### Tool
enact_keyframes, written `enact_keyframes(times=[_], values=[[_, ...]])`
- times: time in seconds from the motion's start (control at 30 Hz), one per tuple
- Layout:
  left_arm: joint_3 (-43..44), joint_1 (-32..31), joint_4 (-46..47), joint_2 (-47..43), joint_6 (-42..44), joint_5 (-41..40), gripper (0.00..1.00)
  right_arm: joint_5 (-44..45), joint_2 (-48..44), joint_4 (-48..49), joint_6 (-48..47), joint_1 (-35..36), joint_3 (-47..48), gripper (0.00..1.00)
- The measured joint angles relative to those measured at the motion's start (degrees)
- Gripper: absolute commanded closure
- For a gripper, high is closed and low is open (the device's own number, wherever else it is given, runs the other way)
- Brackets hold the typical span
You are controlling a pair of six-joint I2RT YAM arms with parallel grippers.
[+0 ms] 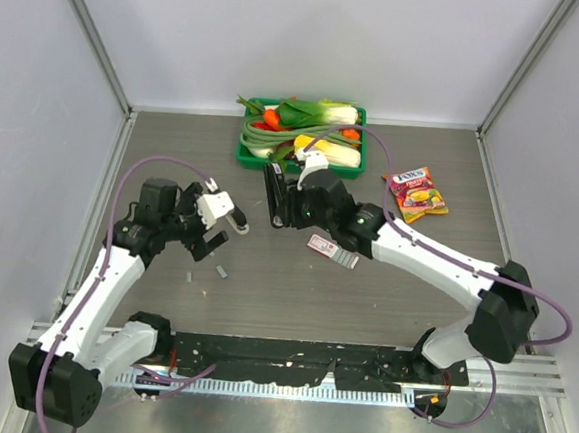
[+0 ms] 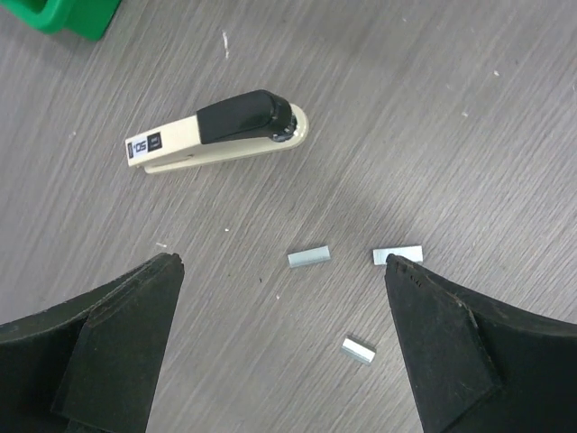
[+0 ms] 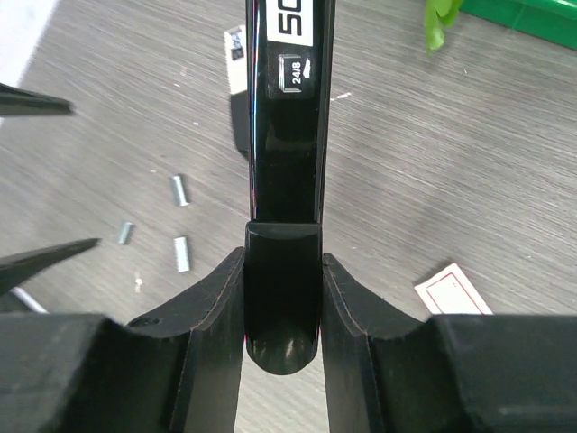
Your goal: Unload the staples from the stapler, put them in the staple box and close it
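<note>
My right gripper (image 1: 290, 205) (image 3: 282, 298) is shut on the rear end of a black stapler (image 1: 274, 193) (image 3: 284, 135) and holds it above the table. A second stapler, beige with a black top (image 2: 216, 135), lies flat on the table. Three short silver staple strips lie loose on the table in the left wrist view (image 2: 309, 257) (image 2: 398, 254) (image 2: 358, 349); they also show in the right wrist view (image 3: 180, 189) and from the top (image 1: 222, 270). My left gripper (image 1: 210, 240) (image 2: 281, 298) is open and empty, hovering over the strips.
A small pink-and-white printed box (image 1: 332, 251) (image 3: 453, 289) lies under the right arm. A green tray (image 1: 246, 153) of vegetables stands at the back. A snack packet (image 1: 417, 193) lies at the back right.
</note>
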Motion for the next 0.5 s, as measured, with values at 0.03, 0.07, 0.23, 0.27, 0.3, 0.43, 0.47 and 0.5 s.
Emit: enact_keyframes(times=[0.03, 0.07, 0.23, 0.27, 0.3, 0.43, 0.47, 0.5], values=[[1.09, 0.37, -0.26, 1.03, -1.36, -0.22, 0.00, -0.35, 1.53, -0.81, -0.76, -0.52, 0.94, 0.99], [1.99, 0.72, -0.35, 1.95, -2.40, -0.33, 0.00, -0.70, 3.21, -1.51, -1.42, -1.05, 1.90, 0.99], [8.57, 4.50, -1.25, 7.37, -10.64, 0.02, 0.00, -2.25, 13.18, -3.43, -4.42, -2.51, 6.01, 0.98], [9.33, 5.05, -1.22, 7.74, -12.17, 0.15, 0.00, -2.54, 15.72, -4.07, -5.09, -2.71, 7.23, 0.99], [9.75, 5.51, -1.18, 7.82, -13.57, 0.22, 0.00, -2.78, 17.75, -4.33, -5.62, -2.80, 8.13, 0.99], [9.86, 6.10, -1.25, 7.06, -17.40, 0.17, 0.00, -3.21, 26.51, -6.75, -8.24, -3.23, 13.14, 0.99], [9.86, 6.10, -1.25, 6.78, -18.14, 0.17, 0.00, -3.21, 28.06, -7.41, -8.72, -3.28, 14.36, 0.99], [9.86, 6.10, -1.25, 6.40, -18.75, 0.15, 0.00, -3.13, 29.73, -8.07, -9.31, -3.34, 15.82, 0.99]])
